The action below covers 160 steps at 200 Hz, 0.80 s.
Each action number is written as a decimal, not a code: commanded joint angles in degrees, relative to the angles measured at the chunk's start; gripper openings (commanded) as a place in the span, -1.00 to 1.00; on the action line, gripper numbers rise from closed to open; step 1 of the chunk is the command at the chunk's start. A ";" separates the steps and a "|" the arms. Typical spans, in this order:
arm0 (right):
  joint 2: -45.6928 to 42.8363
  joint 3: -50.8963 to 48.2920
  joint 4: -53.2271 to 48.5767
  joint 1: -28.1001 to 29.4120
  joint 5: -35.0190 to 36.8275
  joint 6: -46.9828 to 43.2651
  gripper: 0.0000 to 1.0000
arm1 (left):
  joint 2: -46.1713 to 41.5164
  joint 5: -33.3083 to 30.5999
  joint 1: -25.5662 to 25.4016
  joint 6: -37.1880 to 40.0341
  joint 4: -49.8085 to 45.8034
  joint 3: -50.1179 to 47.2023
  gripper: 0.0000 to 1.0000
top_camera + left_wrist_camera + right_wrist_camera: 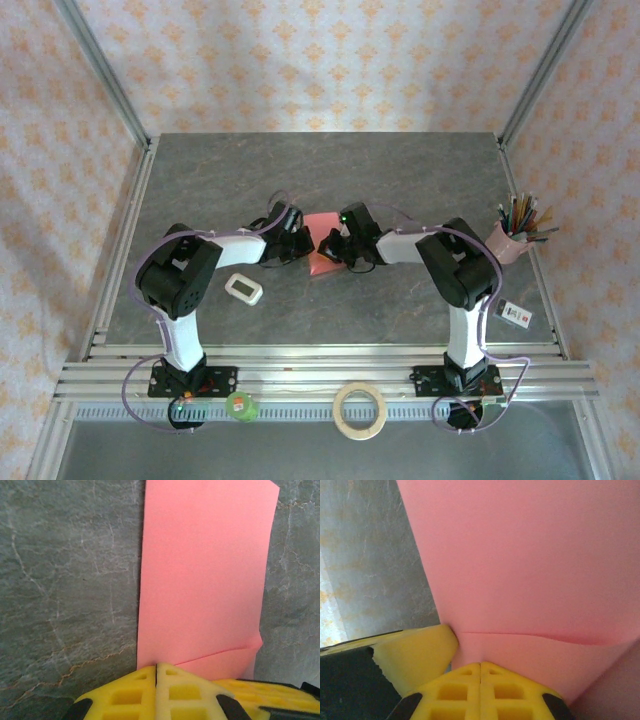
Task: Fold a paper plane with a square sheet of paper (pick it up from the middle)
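Left gripper point(156, 669) and right gripper point(480, 666), each pressed together, are pinching the square sheet of paper point(202, 570) at frame bottom; one early crease is showing, and most folding is likely remaining.

Grey, stone-patterned worktop point(400, 170) with pale veins, enclosed by cream walls point(320, 60) printed with small orange motifs. Aluminium posts point(105, 68) rise from its far corners; ribbed metal rails point(320, 372) line its near edge.

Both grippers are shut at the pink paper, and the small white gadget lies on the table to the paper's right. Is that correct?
Not quite. The top view shows the white gadget lying left of the pink paper, not right. The left gripper and right gripper are indeed shut at the paper.
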 commanded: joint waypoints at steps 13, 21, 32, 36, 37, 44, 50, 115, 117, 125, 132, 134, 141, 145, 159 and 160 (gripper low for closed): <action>-0.67 1.65 -4.51 -1.63 4.06 -3.37 -0.97 | 2.42 -3.30 -0.30 2.19 -5.66 0.17 -1.00; -0.44 1.76 -4.95 -1.87 4.30 -3.69 -0.97 | 2.41 -3.30 -0.29 2.36 -5.77 0.17 -1.00; -0.15 2.33 -5.83 -2.06 4.91 -4.16 -0.98 | 2.42 -3.29 -0.27 2.54 -5.90 0.33 -1.00; -0.03 2.50 -6.13 -2.23 4.99 -4.39 -0.98 | 2.42 -3.27 -0.30 2.59 -5.91 0.26 -1.00; -0.01 2.53 -6.20 -2.24 4.97 -4.43 -0.98 | 2.38 -3.29 -0.29 2.62 -5.91 0.26 -1.00; -0.01 2.81 -6.50 -2.28 5.09 -4.73 -0.98 | 2.41 -3.30 -0.29 2.70 -6.00 0.27 -1.00; -0.08 2.87 -6.65 -2.34 5.25 -4.86 -0.97 | 2.39 -3.29 -0.31 2.72 -5.99 0.30 -1.00; -1.10 6.10 -7.91 -2.81 4.34 -8.24 -0.97 | 2.42 -3.39 -0.29 3.03 -6.26 0.53 -1.00; -1.06 6.21 -8.02 -2.83 4.26 -8.36 -0.97 | 3.65 -3.39 -0.29 3.07 -6.26 0.52 -1.00; -0.78 6.65 -8.35 -2.85 4.32 -8.90 -0.97 | 4.04 -3.31 -0.33 3.16 -6.35 0.61 -1.00; -0.44 7.03 -8.69 -2.86 4.32 -9.38 -0.97 | 4.09 -3.30 -0.29 3.17 -6.38 0.61 -1.00; -0.28 7.15 -8.83 -2.80 4.28 -9.61 -0.97 | 4.09 -3.30 -0.35 3.17 -6.44 0.63 -1.00; 0.12 7.64 -9.34 -2.85 4.41 -10.18 -0.97 | 4.17 -3.20 -0.29 3.16 -6.43 0.73 -1.00; 0.37 7.82 -9.53 -2.86 4.49 -10.40 -0.97 | 4.25 -3.21 -0.29 3.16 -6.46 0.78 -1.00; 1.22 8.33 -10.02 -2.86 4.57 -11.10 -0.97 | 4.27 -3.21 -0.29 3.23 -6.43 0.79 -1.00; 1.27 8.39 -10.08 -2.82 4.58 -11.13 -0.97 | 4.22 -3.21 -0.29 3.20 -6.43 0.79 -1.00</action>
